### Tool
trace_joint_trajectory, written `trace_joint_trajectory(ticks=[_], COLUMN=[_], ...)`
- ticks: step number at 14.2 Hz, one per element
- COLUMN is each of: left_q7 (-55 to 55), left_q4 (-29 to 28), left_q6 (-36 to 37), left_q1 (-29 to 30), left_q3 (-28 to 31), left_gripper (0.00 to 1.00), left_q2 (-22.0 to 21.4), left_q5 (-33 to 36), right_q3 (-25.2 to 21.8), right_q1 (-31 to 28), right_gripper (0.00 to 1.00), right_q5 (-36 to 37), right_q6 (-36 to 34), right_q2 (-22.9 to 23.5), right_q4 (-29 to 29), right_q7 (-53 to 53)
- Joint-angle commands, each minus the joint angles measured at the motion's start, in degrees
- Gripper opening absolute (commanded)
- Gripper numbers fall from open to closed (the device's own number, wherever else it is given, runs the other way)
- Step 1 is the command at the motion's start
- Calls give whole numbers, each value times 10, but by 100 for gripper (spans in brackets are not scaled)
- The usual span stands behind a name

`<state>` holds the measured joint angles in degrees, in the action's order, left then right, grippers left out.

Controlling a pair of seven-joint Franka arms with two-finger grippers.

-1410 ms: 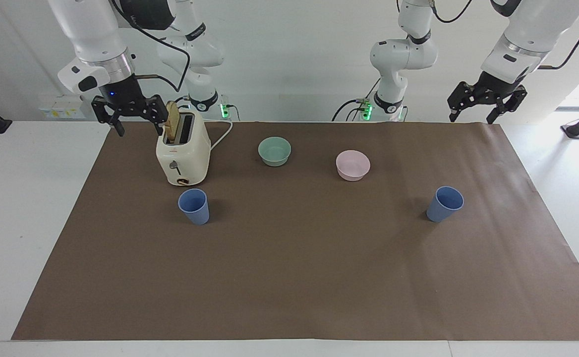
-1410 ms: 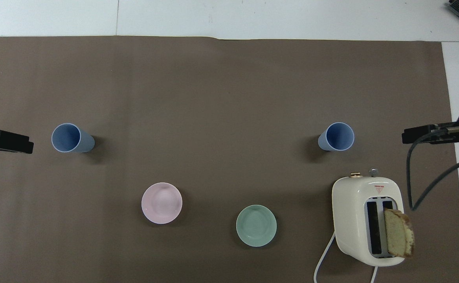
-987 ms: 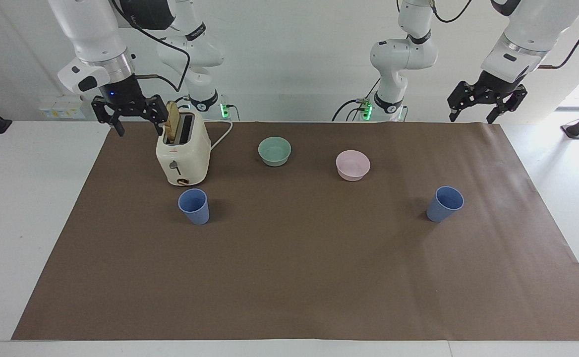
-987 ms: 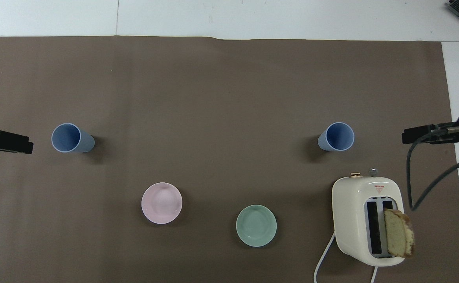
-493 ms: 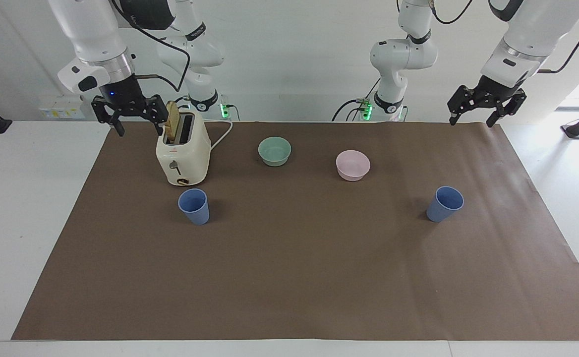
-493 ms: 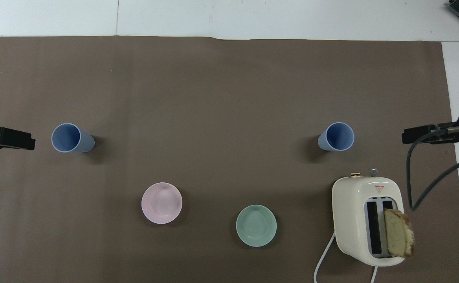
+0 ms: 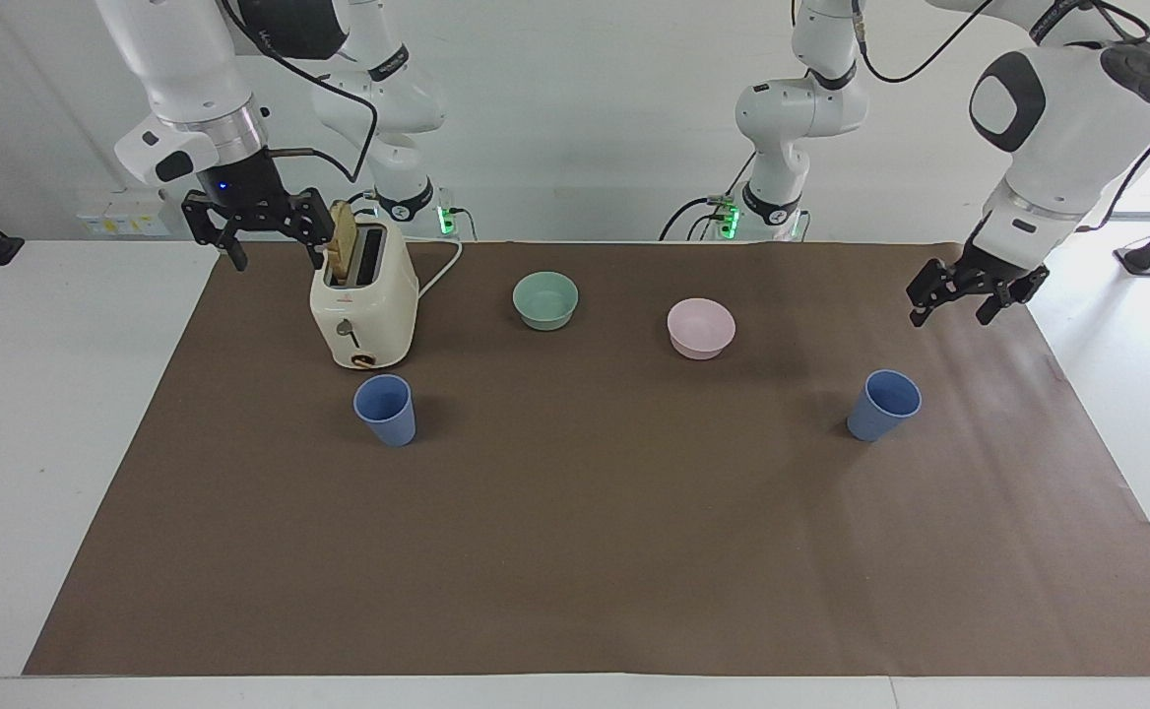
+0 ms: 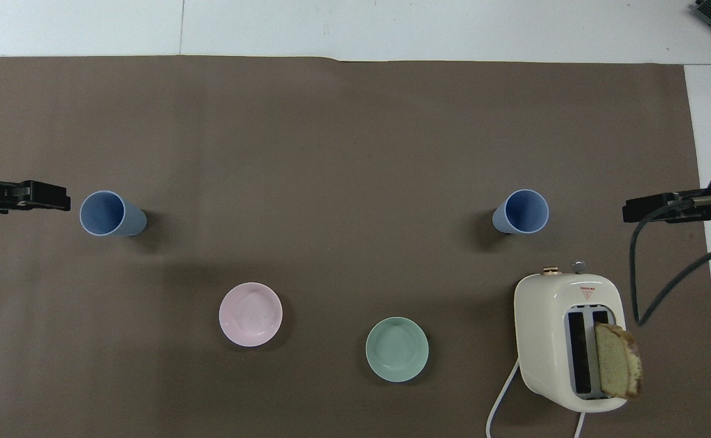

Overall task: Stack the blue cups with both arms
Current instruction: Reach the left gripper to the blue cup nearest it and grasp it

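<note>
Black left pincer point(image 7: 966, 303) and right pincer point(image 7: 258, 236) hang spread, cropped in the overhead view.

Bright even light, soft short shadows beside objects, sharp focus

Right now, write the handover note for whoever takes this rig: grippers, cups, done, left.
Left gripper: open, empty, up in the air over the mat near the blue cup at the left arm's end.
Right gripper: open, empty, waiting beside the toaster.
Second blue cup: upright, just farther from the robots than the toaster.
Done: nothing; the cups stand far apart.
Left: grasp both cups, nest one in the other.
</note>
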<state>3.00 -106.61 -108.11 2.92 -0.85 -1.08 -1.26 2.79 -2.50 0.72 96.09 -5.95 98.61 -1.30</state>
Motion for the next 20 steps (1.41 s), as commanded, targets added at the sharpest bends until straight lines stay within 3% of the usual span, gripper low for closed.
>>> trace_joint_trajectory(ticks=[1,6,9,10,11,13,17,20], left_q7=[-4,-4,-4,-4,-4,-4,-4,-9], left_q4=[-35,-106,-113,-113,-113,-113,-86,-21], left_q6=[-59,-171,-191,-191,-189,-186,-185,-144], left_q1=[23,31,31,31,31,31,31,23], left_q3=[-4,-4,-4,-4,-5,-5,-5,-5], left_gripper=[100,100,100,86,54,0,0,0], left_q2=[30,70,83,83,83,84,94,99], left_q5=[4,3,-20,-21,-21,-21,-42,-61], right_q3=[6,6,6,6,6,6,6,6], right_q1=[-8,-8,-8,-8,-8,-8,-8,-8], right_gripper=[100,100,100,100,100,100,100,100], right_q5=[-13,-13,-13,-13,-13,-13,-13,-13], right_q6=[5,5,4,4,4,4,4,5], right_q2=[0,0,0,0,0,0,0,0], right_q4=[-2,-2,-2,-2,-2,-2,-2,-2], right_q7=[5,5,5,5,5,5,5,5])
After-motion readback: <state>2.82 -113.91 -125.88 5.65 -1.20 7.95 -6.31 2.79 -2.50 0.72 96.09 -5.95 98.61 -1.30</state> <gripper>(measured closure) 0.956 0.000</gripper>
